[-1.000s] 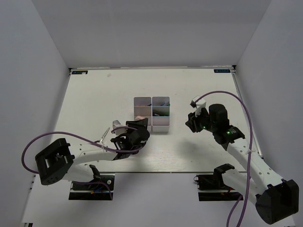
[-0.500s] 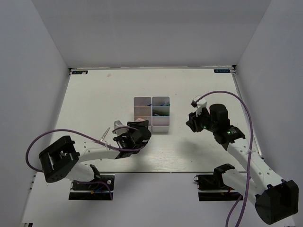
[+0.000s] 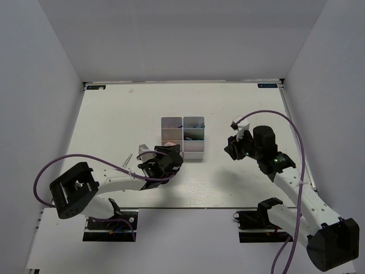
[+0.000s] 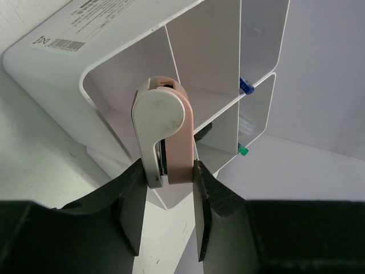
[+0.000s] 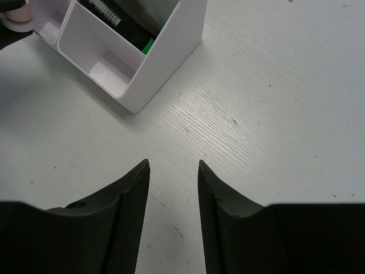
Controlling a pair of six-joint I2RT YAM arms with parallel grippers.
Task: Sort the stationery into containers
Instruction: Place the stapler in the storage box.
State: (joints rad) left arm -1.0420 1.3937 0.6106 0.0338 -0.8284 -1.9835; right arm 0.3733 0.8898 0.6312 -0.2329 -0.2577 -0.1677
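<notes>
The containers point(image 3: 183, 138) are a white block of six open bins at the table's middle. My left gripper point(image 3: 169, 153) is at the block's near-left corner. In the left wrist view it point(image 4: 168, 174) is shut on a pink and white piece point(image 4: 168, 128), held over the near corner bin point(image 4: 114, 97). A blue pen tip point(image 4: 245, 87) and a green marker tip point(image 4: 243, 150) show in farther bins. My right gripper point(image 3: 231, 149) is open and empty, right of the block. In its wrist view it point(image 5: 174, 165) hovers over bare table, with the bins point(image 5: 171, 51) and a green-tipped black marker point(image 5: 149, 45) ahead.
The white table point(image 3: 114, 114) has grey walls on three sides. Purple cables point(image 3: 85, 162) loop along both arms. A barcode label point(image 4: 74, 25) is on the block's outer wall.
My left gripper has moved a little lower with the pink piece in it. The right arm has barely shifted.
</notes>
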